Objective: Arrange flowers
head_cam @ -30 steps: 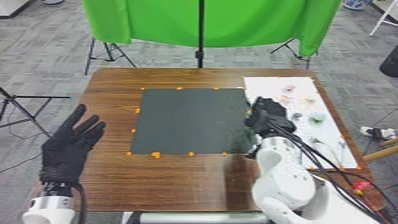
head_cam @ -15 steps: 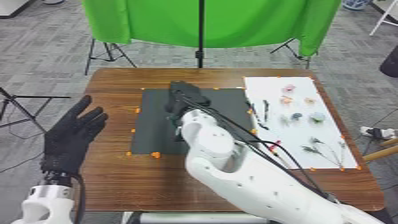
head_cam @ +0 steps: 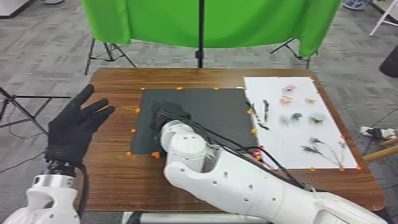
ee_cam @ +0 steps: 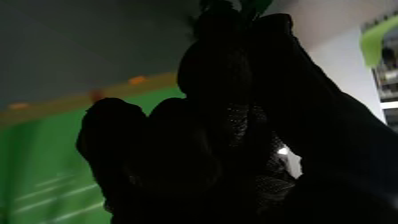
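The right robot hand (head_cam: 171,109) was over the left part of the dark rectangular sheet (head_cam: 222,112) on the brown worktop (head_cam: 120,185). In the right wrist view, that robot hand (ee_cam: 222,100) had its fingers and thumb pinched together on a dark green plant piece (ee_cam: 256,6), which stuck out past the fingertips; its exact kind was too dark to tell. Well to the right of this robot hand lay the white sheet (head_cam: 298,135), with slim dark twigs (head_cam: 266,107) near its left edge. A pink flower (head_cam: 289,88), a peach flower (head_cam: 285,100) and a pale green flower (head_cam: 316,118) lay farther from the robot than the leafy sprigs (head_cam: 313,149). The left robot hand (head_cam: 71,132) was to the left of the right one, released, its fingers straight and spread, apart from the dark sheet
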`<state>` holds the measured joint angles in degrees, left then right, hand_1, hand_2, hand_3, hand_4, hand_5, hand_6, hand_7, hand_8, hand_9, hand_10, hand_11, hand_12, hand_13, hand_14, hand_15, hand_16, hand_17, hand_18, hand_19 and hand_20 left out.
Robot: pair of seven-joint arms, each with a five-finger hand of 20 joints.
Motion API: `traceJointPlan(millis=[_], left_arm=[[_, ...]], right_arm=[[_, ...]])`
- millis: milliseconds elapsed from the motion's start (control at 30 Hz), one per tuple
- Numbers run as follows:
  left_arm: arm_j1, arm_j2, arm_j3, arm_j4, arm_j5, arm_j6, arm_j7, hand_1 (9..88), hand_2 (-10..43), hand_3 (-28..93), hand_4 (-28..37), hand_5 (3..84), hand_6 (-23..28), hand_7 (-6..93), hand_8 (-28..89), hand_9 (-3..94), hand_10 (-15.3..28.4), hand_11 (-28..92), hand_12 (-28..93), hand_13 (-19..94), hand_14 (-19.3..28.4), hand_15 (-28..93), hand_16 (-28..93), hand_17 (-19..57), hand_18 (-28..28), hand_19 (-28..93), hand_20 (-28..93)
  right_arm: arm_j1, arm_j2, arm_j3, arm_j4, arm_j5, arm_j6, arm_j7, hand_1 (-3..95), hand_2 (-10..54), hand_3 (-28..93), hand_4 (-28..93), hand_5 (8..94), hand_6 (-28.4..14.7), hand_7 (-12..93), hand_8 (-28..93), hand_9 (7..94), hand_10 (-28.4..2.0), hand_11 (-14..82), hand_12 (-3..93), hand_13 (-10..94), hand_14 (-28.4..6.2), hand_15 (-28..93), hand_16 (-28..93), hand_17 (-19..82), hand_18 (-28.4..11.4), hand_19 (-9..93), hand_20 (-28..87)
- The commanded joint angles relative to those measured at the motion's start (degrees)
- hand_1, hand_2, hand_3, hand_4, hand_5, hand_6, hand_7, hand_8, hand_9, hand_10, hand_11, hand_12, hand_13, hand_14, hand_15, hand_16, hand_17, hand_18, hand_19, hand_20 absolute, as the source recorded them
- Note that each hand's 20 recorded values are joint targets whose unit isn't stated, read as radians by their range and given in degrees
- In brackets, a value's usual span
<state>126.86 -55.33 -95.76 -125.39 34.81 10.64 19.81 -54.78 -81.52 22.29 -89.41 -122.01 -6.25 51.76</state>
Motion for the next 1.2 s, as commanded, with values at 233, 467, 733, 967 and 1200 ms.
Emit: traceJointPlan(millis=[233, 467, 733, 967, 1200], left_arm=[[2.2, 2.81, 1.0, -0.24, -2.41, 2.1, 4.66, 23.2, 4.4, 83, -25.4, 33.7, 6.9, 10.5, -11, 32.9, 20.5, 15, 10, 23, 28.4, 37, -7, -12.7, 25.9, 53, -6], [4.9, 2.53, -0.1, -1.26, -2.82, 3.29, 4.1, 23.6, 3.2, 84, -23.8, 33.4, 7.2, 7.5, -9, 28.4, 19.2, 14, 7, 18, 24.9, 34, -9, -11.9, 22.8, 47, 1], [8.2, -1.14, -2.67, -1.99, -1.87, 2.44, 1.19, 24.3, 3.0, 84, -22.8, 32.2, 7.0, 7.2, -9, 26.7, 16.7, 15, 6, 18, 21.8, 31, -8, -12.1, 23.1, 46, 3], [10.0, -1.56, -3.36, -2.23, -2.44, 2.69, 1.94, 24.5, 4.8, 82, -22.3, 31.7, 6.9, 8.3, -9, 28.3, 17.0, 18, 6, 19, 23.4, 35, -7, -12.0, 24.8, 48, 3], [10.4, -2.24, -2.93, -2.05, -2.61, 2.27, 2.61, 24.1, 5.4, 81, -22.5, 32.0, 6.7, 10.1, -10, 29.5, 17.7, 19, 7, 20, 24.6, 36, -8, -12.2, 25.4, 49, 3]], right_arm=[[2.7, -0.3, -3.9, 1.5, -0.3, -1.0, -1.4, 47.0, -7.3, 73, -28, 90.1, -2.4, 25, 7, 91.4, -10.8, 51.7, 22.2, 89, -7.3, 73, 22, 64, -16.9, 93, 58], [2.4, 2.9, -5.1, -0.5, -13.0, -0.1, -3.3, 35.6, -9.5, 73, -24, 86.9, -1.7, 23, -10, 88.9, -11.6, 50.0, 22.5, 86, -8.5, 73, 23, 62, -18.0, 93, 57], [0.9, 11.0, -2.2, -7.5, -21.2, 4.3, -6.3, 5.7, 10.6, 74, -19, 90.4, -3.1, 23, -10, 90.9, -13.2, 50.0, 22.7, 86, -10.4, 76, 23, 64, -19.5, 93, 62], [-4.7, 19.8, 8.2, -19.3, -14.7, 4.5, -2.9, 7.3, 10.4, 74, -19, 89.2, -3.8, 21, -10, 90.2, -13.9, 47.8, 22.5, 85, -11.6, 75, 23, 63, -20.1, 93, 60], [-15.8, 31.8, 22.7, -30.3, -4.3, 15.9, 4.1, 14.6, 8.5, 73, -19, 82.3, -5.4, 19, -10, 84.2, -16.3, 41.0, 20.1, 78, -14.5, 72, 21, 54, -22.4, 93, 47]])
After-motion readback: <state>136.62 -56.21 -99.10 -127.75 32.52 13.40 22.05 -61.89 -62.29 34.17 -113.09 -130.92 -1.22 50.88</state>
